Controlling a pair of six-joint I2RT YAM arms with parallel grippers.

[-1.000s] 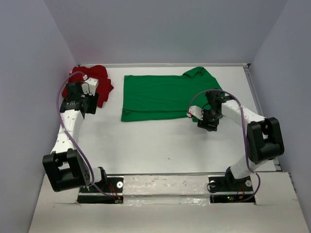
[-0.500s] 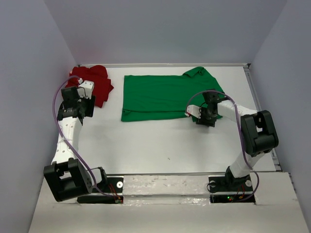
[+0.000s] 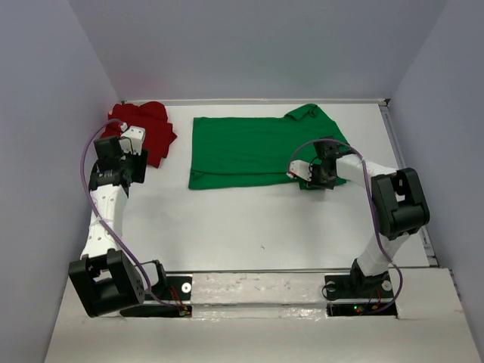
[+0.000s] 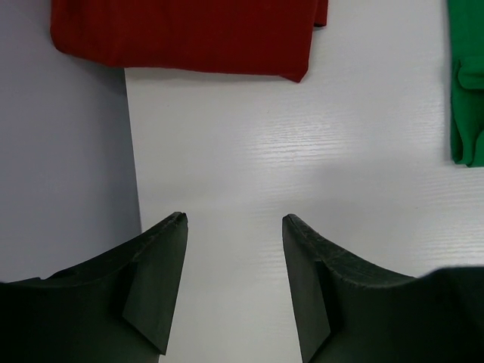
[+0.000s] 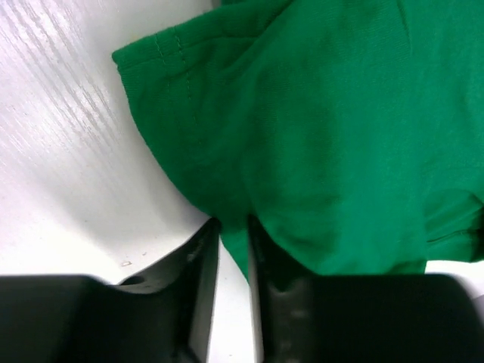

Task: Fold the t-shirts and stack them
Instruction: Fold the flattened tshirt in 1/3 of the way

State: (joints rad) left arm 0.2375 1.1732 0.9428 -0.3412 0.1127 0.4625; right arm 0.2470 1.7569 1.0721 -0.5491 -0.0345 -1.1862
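The green t-shirt (image 3: 249, 147) lies spread flat at the back middle of the table, one sleeve at its far right. My right gripper (image 3: 310, 178) is low at its near right corner. In the right wrist view the gripper (image 5: 233, 221) has its jaws pinched narrow on a fold at the green t-shirt's (image 5: 325, 128) edge. The red t-shirt (image 3: 151, 130) lies bunched in the far left corner. My left gripper (image 3: 121, 155) hovers just in front of it. Its wrist view shows the gripper (image 4: 234, 219) open over bare table, with the red t-shirt (image 4: 189, 34) ahead.
The left wall (image 4: 60, 166) stands close beside my left fingers. A raised rim (image 3: 397, 151) runs along the table's right side. The green t-shirt's near left corner (image 4: 465, 98) shows at the right edge of the left wrist view.
My right gripper moved down onto the green t-shirt's near right corner and its jaws narrowed onto the cloth. The left arm shifted slightly left, then held still, jaws open.
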